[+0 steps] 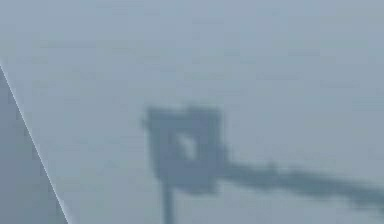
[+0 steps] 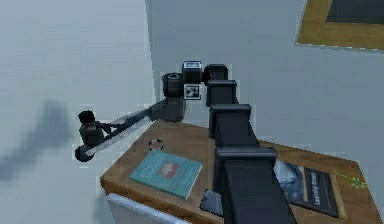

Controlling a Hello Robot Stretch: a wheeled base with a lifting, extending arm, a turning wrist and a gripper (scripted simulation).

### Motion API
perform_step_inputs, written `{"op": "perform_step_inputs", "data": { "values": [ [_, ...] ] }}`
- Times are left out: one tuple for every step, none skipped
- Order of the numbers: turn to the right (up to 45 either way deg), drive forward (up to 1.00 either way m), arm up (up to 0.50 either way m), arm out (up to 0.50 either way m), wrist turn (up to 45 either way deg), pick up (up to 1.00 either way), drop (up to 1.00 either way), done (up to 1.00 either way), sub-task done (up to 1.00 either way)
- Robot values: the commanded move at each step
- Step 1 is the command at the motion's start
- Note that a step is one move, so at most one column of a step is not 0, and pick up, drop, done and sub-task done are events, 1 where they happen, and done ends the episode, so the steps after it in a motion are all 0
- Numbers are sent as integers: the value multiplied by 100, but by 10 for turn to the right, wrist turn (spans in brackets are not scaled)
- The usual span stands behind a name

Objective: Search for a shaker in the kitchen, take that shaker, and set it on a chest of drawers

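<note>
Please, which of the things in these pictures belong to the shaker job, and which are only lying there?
For the job:
- dark end effector with two thin fingers
- brown wooden top on a white cabinet, possibly the chest of drawers

Lying about:
- flat teal book on that top
- flat dark magazine on that top
- dark picture in a light wooden frame on the wall

No legible text, number or sign. Arm side view: teal book (image 2: pixel 168 170) at 7 o'clock and dark booklet (image 2: pixel 312 185) at 4 o'clock carry pale marks too small to read; white squares (image 2: pixel 190 70) near 12 o'clock bear black marks only
</note>
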Motion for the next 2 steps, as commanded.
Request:
{"op": "perform_step_inputs", "data": {
  "values": [
    [0, 0, 0, 0, 450, 0, 0, 0, 0],
    [0, 0, 0, 0, 450, 0, 0, 0, 0]
  ]
}}
